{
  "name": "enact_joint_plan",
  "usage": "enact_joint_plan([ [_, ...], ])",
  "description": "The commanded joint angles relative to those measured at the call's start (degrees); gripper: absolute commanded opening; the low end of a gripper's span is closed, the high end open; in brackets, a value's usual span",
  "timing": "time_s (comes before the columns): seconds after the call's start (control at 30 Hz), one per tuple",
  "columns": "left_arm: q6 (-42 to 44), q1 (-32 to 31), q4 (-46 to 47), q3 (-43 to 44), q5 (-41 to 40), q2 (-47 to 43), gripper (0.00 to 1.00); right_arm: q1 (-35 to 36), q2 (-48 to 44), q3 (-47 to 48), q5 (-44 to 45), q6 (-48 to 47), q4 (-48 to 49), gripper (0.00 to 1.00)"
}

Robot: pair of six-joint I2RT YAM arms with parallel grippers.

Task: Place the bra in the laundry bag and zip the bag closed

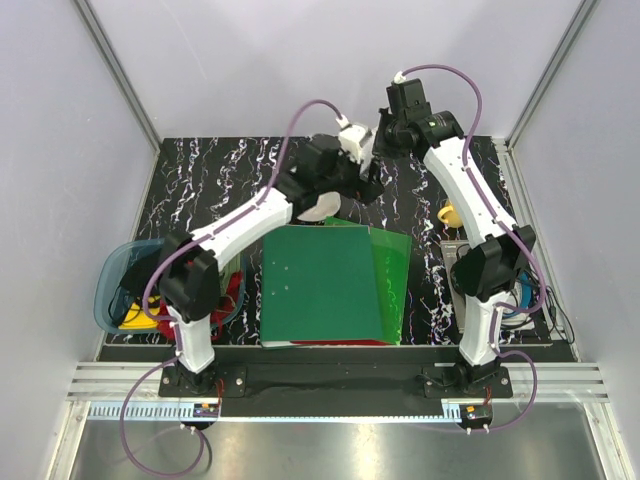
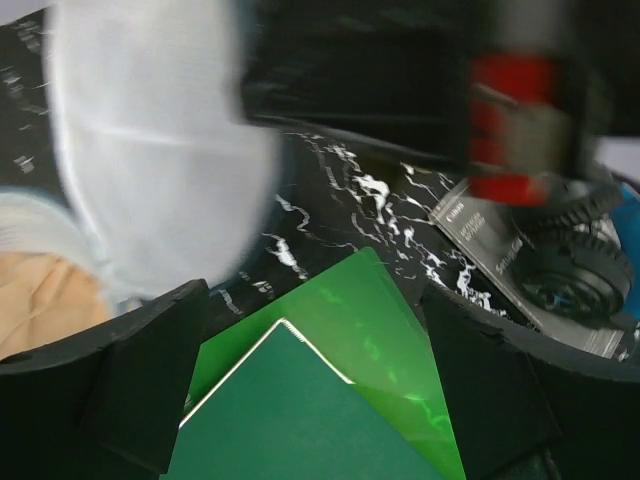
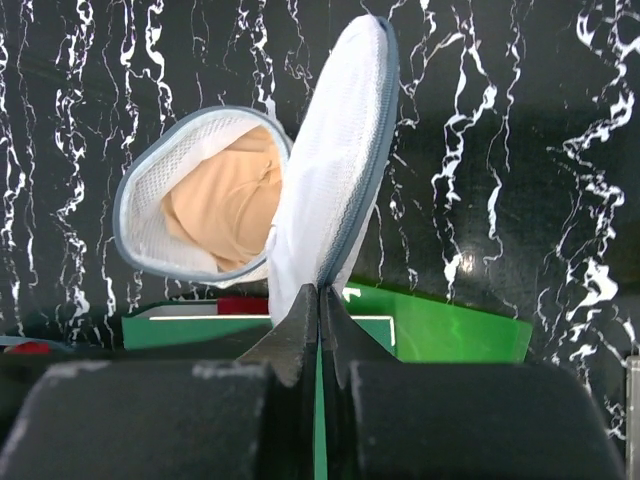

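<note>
The laundry bag (image 3: 335, 160) is a white mesh pouch lying open on the black marbled table, with its lid standing up. The peach bra (image 3: 222, 195) sits inside the bag's lower half. My right gripper (image 3: 320, 292) is shut on the lid's zipper rim at its near edge. My left gripper (image 2: 312, 296) is wide open and empty, hovering over the corner of the green folder (image 2: 330, 400), with the bag (image 2: 150, 150) and bra (image 2: 40, 295) to its left. In the top view the bag (image 1: 321, 208) shows between both grippers at the back centre.
Two green folders (image 1: 330, 285) lie at the table's middle. A translucent blue tub (image 1: 112, 285) and a red cloth (image 1: 233, 292) are at the left. A yellow mug (image 1: 450, 213) and a boxed camera (image 2: 560, 275) are at the right.
</note>
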Motion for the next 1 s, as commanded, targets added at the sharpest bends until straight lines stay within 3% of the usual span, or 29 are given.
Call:
enact_joint_plan([
  [0.0,5.68,-0.15,9.12,-0.42,-6.52,1.67,0.95,0.42,1.7,6.46,-2.22,4.55,-5.49,0.0],
  [0.1,4.72,-0.06,6.67,4.31,-12.84,5.36,0.92,0.33,2.06,7.79,-3.1,5.78,-7.43,0.0],
  [0.27,0.68,0.2,4.01,8.65,-17.09,9.06,0.75,0.33,2.41,9.02,-4.69,7.36,-9.18,0.0],
  [0.33,-1.26,0.2,6.03,7.24,-17.71,8.88,0.64,0.33,2.94,10.25,-6.17,7.89,-9.71,0.0],
  [0.37,-1.61,0.29,6.13,7.23,-17.62,9.05,0.47,0.33,3.03,10.6,-6.88,8.07,-10.24,0.0],
  [0.43,-3.1,0.64,4.65,7.76,-17.71,9.14,0.33,0.24,3.38,11.48,-7.15,7.98,-10.68,0.0],
  [0.47,-4.07,1.69,4.29,7.76,-16.57,9.14,0.23,0.15,3.46,11.92,-7.5,7.81,-11.46,0.16],
  [0.57,-11.0,5.2,4.28,5.58,-7.97,7.66,0.06,-1.07,3.47,12.27,-9.86,6.14,-12.0,0.51],
  [0.6,-14.59,6.08,4.2,4.78,-4.47,6.69,0.0,-2.12,3.2,12.1,-10.66,5.53,-12.17,0.7],
  [0.7,-22.49,9.16,4.64,1.97,2.21,5.28,0.0,-3.53,1.19,9.48,-12.33,3.43,-12.0,0.92],
  [0.77,-26.82,11.35,5.07,1.17,6.53,5.19,0.0,-4.15,-0.48,7.19,-14.16,1.49,-10.78,0.97],
  [0.83,-32.45,12.5,5.95,0.56,12.24,6.58,0.0,-4.24,-4.52,-0.88,-15.4,0.07,-7.54,1.0],
  [0.97,-41.06,15.23,9.47,0.99,22.18,11.07,0.0,-6.08,-11.9,-21.08,-24.87,7.87,11.39,1.0],
])
